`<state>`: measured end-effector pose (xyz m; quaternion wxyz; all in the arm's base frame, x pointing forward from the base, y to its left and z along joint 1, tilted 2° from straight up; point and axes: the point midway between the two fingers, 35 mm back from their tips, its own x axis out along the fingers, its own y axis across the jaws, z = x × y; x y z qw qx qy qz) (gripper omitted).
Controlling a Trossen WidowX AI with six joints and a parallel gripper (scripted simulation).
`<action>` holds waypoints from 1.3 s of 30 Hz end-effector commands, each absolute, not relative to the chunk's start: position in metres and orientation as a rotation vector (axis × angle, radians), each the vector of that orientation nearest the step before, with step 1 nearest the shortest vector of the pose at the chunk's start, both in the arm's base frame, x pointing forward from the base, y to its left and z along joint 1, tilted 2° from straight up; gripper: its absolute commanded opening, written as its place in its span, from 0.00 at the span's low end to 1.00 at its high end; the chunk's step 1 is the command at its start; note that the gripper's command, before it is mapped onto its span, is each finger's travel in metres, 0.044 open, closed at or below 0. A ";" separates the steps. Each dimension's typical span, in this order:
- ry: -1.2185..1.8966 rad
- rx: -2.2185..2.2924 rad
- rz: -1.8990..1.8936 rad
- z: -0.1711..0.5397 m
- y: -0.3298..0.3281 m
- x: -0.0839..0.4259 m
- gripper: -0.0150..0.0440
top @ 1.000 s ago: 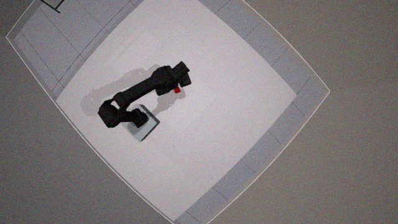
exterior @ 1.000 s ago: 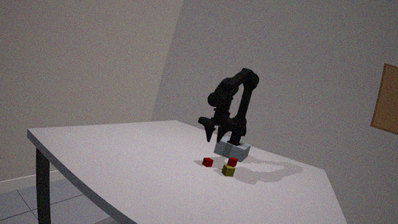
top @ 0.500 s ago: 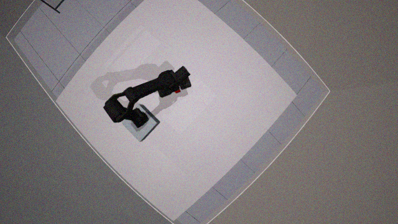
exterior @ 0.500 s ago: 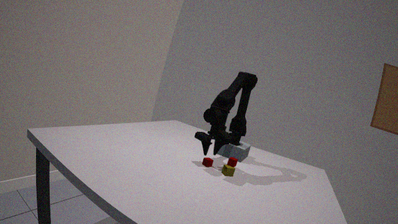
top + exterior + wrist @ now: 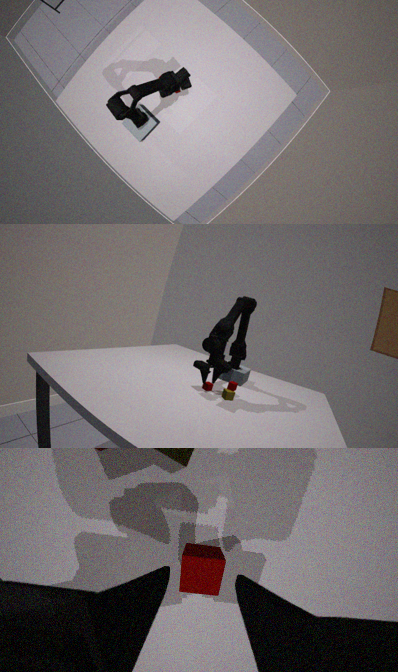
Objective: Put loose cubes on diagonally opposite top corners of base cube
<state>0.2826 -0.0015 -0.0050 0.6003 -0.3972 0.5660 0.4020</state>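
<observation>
A loose red cube (image 5: 178,91) (image 5: 208,386) (image 5: 202,575) rests on the table. My gripper (image 5: 209,382) (image 5: 203,575) is open just above it; in the wrist view the cube shows between the fingertips, with a gap on each side. The yellow base cube (image 5: 228,394) (image 5: 177,454) stands on the table nearby and is hidden by the arm in the top view. The other red cube (image 5: 232,385) appears to sit on one top corner of the base cube. In the wrist view both are mostly cut off at the top edge.
The arm's pale grey-blue mounting block (image 5: 141,134) (image 5: 244,376) stands on the white table (image 5: 217,124) (image 5: 124,379), behind the cubes in the exterior view. The arm's shadows fall across the table around the cubes.
</observation>
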 end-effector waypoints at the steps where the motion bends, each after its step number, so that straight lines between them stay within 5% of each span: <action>1: 1.316 -0.917 0.933 -0.013 -0.001 0.282 0.70; 7: 1.316 -0.917 0.933 -0.020 -0.001 0.282 0.70; 13: 1.316 -0.917 0.933 -0.020 -0.001 0.282 0.44; 39: 1.315 -0.912 0.933 0.035 -0.002 0.286 0.43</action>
